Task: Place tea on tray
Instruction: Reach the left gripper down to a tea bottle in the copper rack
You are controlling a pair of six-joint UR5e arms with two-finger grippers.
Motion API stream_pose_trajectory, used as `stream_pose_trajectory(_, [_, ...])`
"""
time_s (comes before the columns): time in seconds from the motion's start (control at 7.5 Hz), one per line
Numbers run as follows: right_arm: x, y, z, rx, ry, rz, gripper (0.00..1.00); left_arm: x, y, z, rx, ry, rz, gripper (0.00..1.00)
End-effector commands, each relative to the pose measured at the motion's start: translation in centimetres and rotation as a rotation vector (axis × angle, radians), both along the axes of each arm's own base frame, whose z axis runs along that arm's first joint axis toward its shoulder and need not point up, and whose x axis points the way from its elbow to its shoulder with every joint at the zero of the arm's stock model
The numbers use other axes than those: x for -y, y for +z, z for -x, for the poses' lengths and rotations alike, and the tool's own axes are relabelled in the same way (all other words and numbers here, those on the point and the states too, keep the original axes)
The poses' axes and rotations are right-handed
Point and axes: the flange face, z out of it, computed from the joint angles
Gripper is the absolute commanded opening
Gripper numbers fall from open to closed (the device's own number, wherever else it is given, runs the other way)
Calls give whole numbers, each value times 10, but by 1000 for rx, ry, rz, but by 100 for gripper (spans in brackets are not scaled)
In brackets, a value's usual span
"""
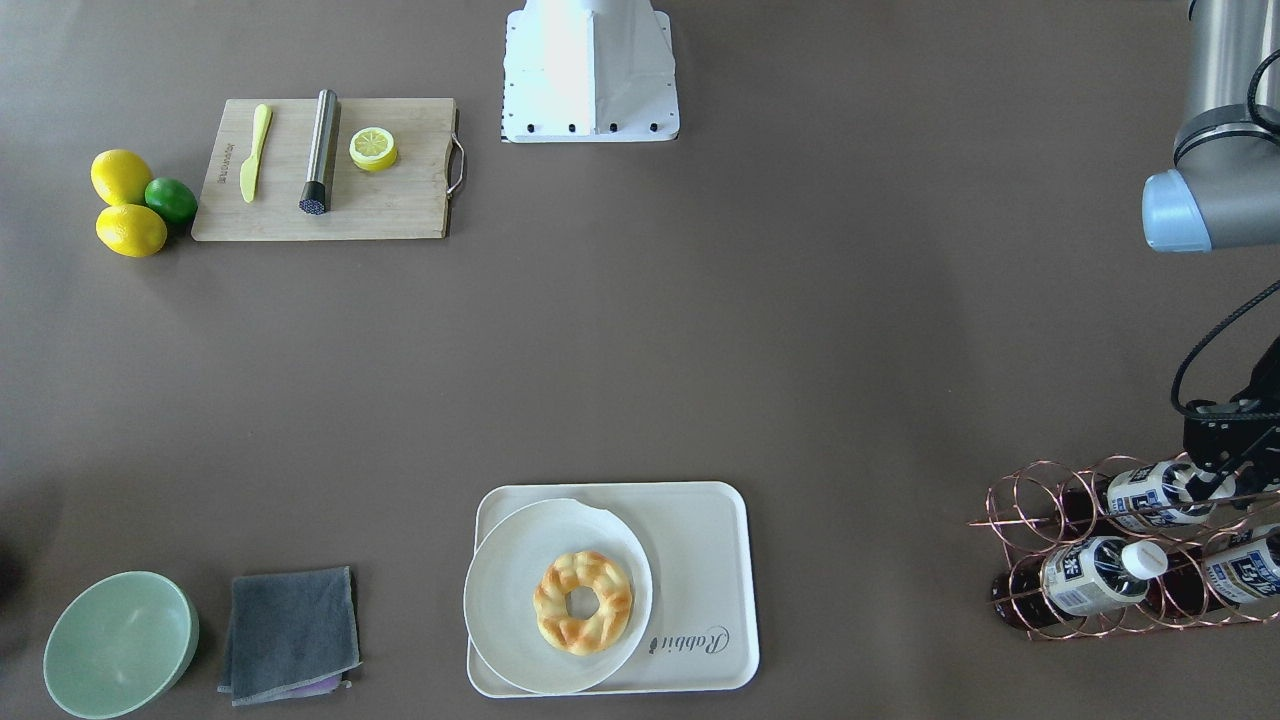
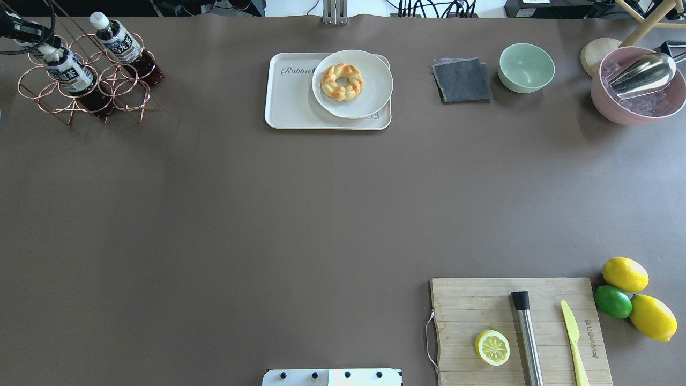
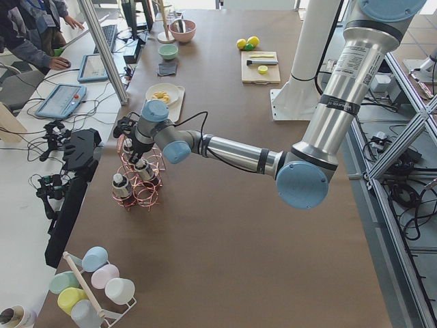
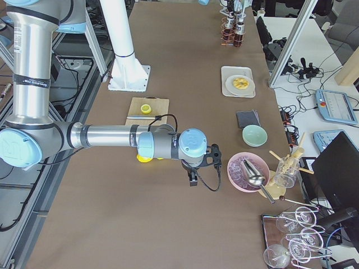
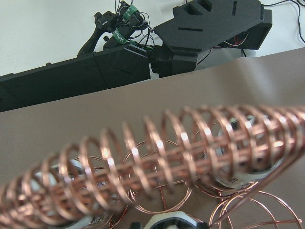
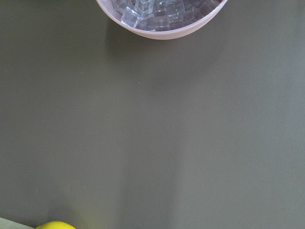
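Note:
Three tea bottles stand in a copper wire rack [image 1: 1020, 520] at the table's far left corner. The tea bottles stand side by side. My left gripper [image 1: 1215, 472] is at one bottle's white cap, and its jaws look apart on either side of it. The overhead view shows the gripper [image 2: 24, 32] by that bottle [image 2: 67, 69]. The left wrist view shows the rack's coils [image 5: 157, 162] close up. The cream tray [image 1: 700, 560] [image 2: 292, 102] holds a plate. My right gripper [image 4: 212, 156] hovers near the pink bowl; I cannot tell its state.
A round white plate [image 1: 510, 590] with a doughnut [image 1: 583, 602] covers half the tray. A grey cloth [image 2: 462, 80], green bowl [image 2: 526, 67] and pink ice bowl [image 2: 638, 104] stand along the far edge. A cutting board [image 2: 482, 305] and lemons [image 2: 625, 274] sit near right.

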Motion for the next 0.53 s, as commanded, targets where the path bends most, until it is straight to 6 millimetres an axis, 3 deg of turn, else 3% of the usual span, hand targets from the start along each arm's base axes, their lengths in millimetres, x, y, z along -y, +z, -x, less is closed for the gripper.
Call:
stream_pose_trajectory(0.0, [0,0,0,0,1,2,100,0,-2,1,-6,1,6,0])
stream_pose_trajectory(0.13, [1,-3,0,0,2,-3,100,4,-7,13,-20,5,27,0])
stream_pose_trajectory(0.4, [1,-5,0,0,2,-8,100,26,-51,70,-100,9,72,0])
